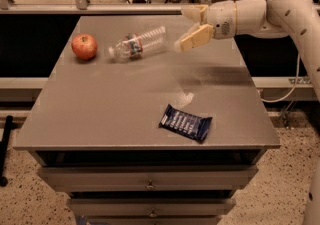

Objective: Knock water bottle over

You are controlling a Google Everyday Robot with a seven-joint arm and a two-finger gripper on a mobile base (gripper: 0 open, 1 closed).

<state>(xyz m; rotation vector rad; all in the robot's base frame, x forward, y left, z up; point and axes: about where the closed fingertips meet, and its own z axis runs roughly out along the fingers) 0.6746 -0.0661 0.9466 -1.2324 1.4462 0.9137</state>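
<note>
High frontal view, claw [188, 27] upper right

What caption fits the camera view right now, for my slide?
Water bottle lies on its side beside the apple; open gripper hovers near its base.

Free tabletop [100, 99] room between pincer [189, 26] at upper middle, toppled water bottle [137, 44] beside apple [84, 46], and near-side blue wrapper [185, 123].

Stretched in from the right edge, white arm [290, 4] bent at the elbow, forearm roughly level and pointing left, gripper [183, 28] sitting upper middle of the view with its tan fingers [196, 39] spread wide, gripping nothing
</note>
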